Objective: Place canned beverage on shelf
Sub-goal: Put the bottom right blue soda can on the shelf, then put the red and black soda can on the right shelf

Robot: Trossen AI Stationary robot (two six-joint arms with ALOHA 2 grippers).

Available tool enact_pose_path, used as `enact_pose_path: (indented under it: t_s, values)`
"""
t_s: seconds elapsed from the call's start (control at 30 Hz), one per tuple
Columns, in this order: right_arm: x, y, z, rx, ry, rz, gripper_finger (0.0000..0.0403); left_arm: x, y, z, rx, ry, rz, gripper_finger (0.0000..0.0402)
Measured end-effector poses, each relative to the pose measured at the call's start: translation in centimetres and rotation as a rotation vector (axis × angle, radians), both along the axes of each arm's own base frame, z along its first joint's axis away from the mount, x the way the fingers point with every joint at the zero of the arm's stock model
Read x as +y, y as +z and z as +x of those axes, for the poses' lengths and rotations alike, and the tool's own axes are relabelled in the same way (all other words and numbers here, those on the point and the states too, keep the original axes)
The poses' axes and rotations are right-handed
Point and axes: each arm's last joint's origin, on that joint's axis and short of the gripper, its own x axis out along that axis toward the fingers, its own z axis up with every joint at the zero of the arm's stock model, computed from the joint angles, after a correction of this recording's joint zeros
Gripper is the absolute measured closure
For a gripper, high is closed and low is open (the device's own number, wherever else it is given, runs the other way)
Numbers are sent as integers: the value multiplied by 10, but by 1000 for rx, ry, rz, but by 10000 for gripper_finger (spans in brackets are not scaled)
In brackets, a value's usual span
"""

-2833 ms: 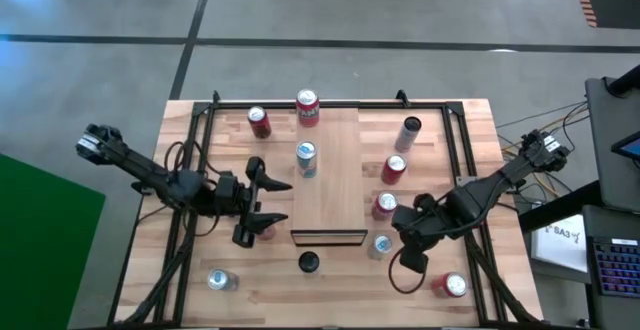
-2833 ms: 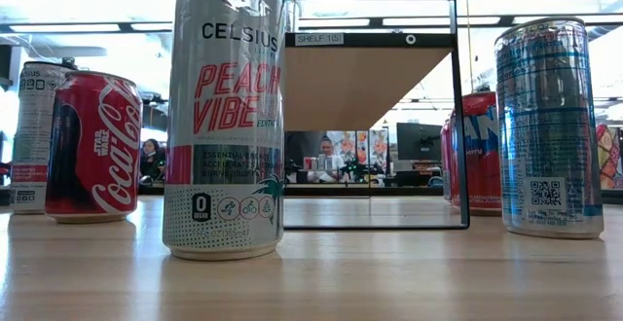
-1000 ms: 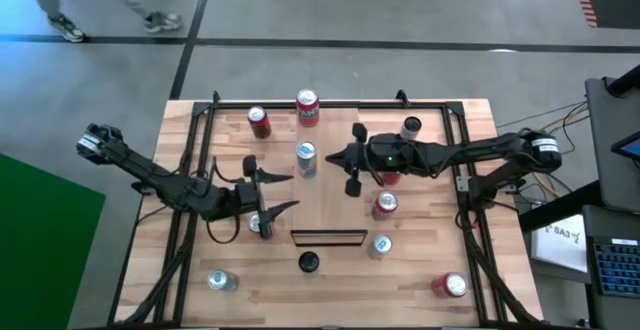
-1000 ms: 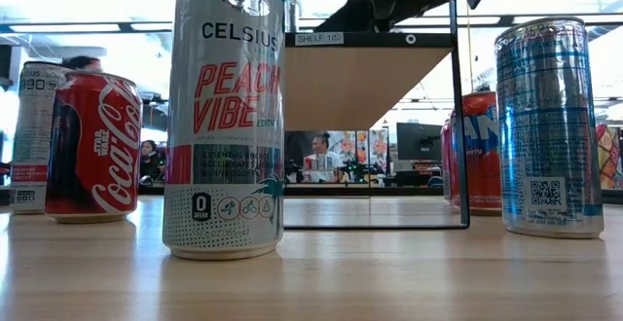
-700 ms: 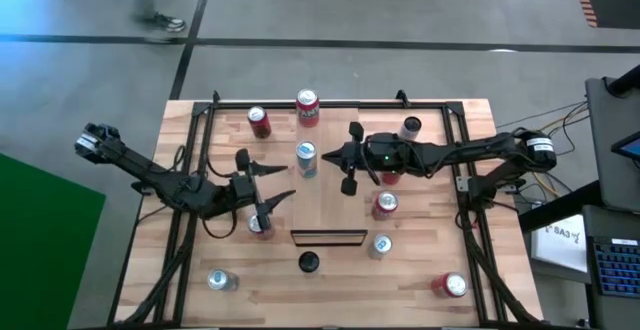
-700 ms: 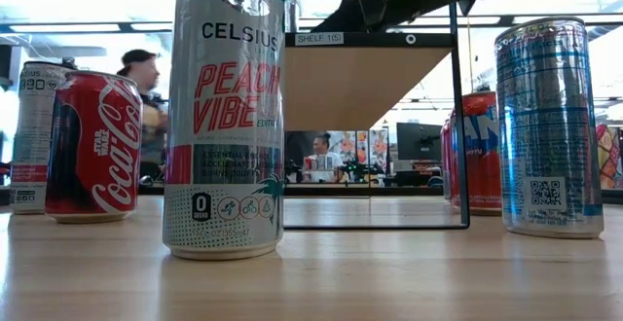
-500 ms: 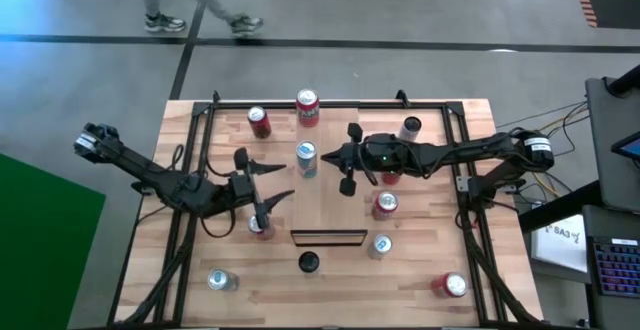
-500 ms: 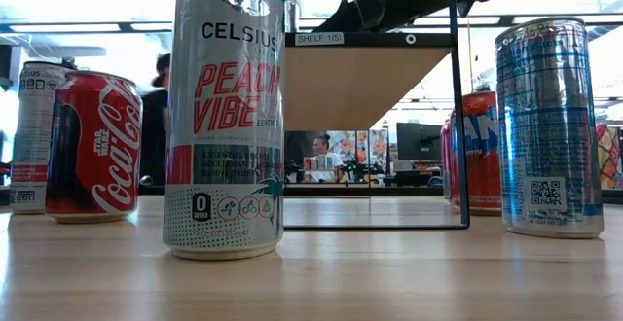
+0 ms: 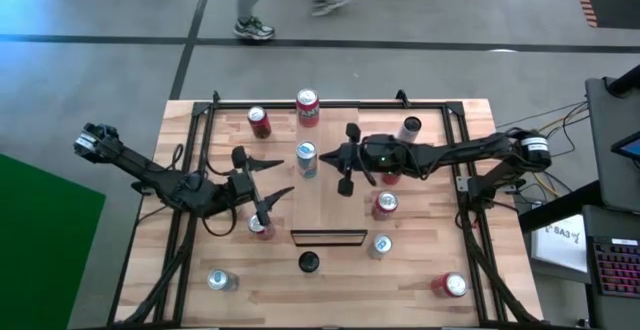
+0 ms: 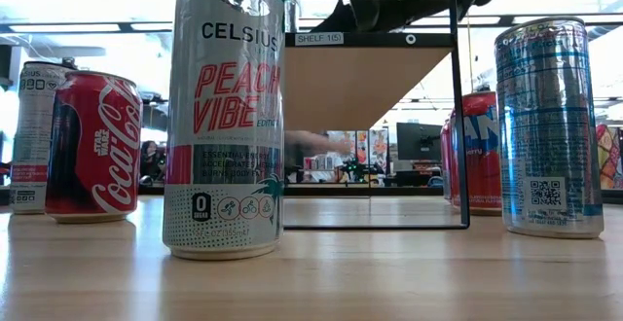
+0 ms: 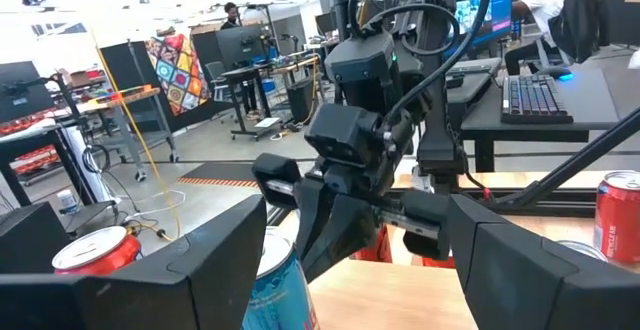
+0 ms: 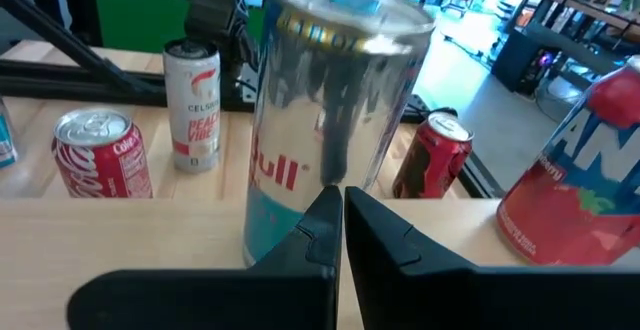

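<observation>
The shelf (image 9: 335, 205) is the raised light board at the table's middle, and in the low view it shows as a dark frame (image 10: 370, 78). On it a silver-blue can (image 9: 306, 157) stands upright on its base. My right gripper (image 9: 330, 158) is shut, its tips at the can's right side (image 12: 330, 100). My left gripper (image 9: 288, 177) is open at the can's left, level with it, touching nothing. In the left wrist view that can (image 11: 280, 280) shows between its spread fingers, with the right arm behind it. My right gripper comes level from the table's right, and its shut fingertips (image 12: 325, 205) stand at the lower part of the can's wall (image 12: 300, 180). I cannot tell whether they touch it. The can stands upright on the shelf.
Loose cans stand around the shelf: a red one at the far edge (image 9: 258, 120) (image 9: 307, 105), one under the left gripper (image 9: 260, 225), others to the right (image 9: 385, 203) (image 9: 380, 245) and near (image 9: 218, 280) (image 9: 452, 285). A can with a dark top stands near. A person walks beyond the table.
My left gripper has swung slightly toward the table's far edge, its fingers staying spread. The silver-blue can on the shelf has not moved. A person has walked past beyond the far edge.
</observation>
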Motion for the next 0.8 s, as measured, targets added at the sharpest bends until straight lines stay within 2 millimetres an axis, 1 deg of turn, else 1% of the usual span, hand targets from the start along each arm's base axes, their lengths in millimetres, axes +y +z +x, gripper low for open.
enact_pose_path:
  t_s: [0.33, 0.47, 0.53, 0.67, 0.8]
  values:
    - [-1, -8, 7, -8, -1, 0, 394, 0, 0, 0, 2, 0, 1, 122]
    - [-1, -7, 6, -12, -5, 6, 394, 0, 0, 0, 3, 0, 2, 122]
    - [0, -3, 3, -11, -11, 13, 394, 0, 0, 0, 3, 0, 2, 122]
    - [2, 10, -7, 8, -16, 46, 394, 0, 0, 0, 1, 0, -4, 122]
    - [10, 19, -18, 73, -11, 91, 394, 0, -1, 0, -12, -1, -39, 122]
